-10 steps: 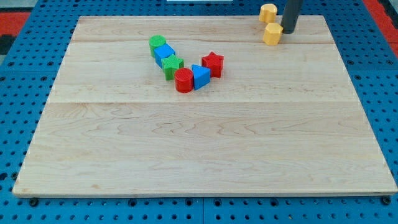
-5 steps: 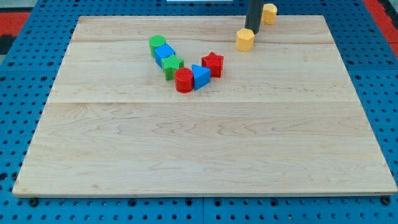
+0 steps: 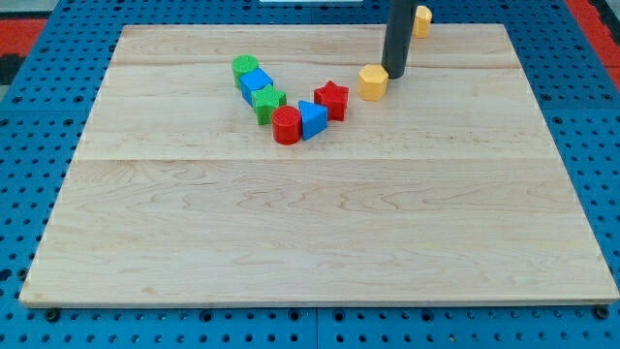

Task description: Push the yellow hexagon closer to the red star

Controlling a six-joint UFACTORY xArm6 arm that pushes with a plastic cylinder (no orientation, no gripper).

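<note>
One yellow hexagon (image 3: 372, 81) lies near the red star (image 3: 331, 99), on its right and slightly toward the view's top, a small gap between. My tip (image 3: 394, 74) bears against the hexagon's right side, placed to drive it leftward. Rod stands upright, gripping nothing.

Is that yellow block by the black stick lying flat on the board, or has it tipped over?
Flat. The yellow hexagon shows its level top face, with my tip at its right side.
</note>
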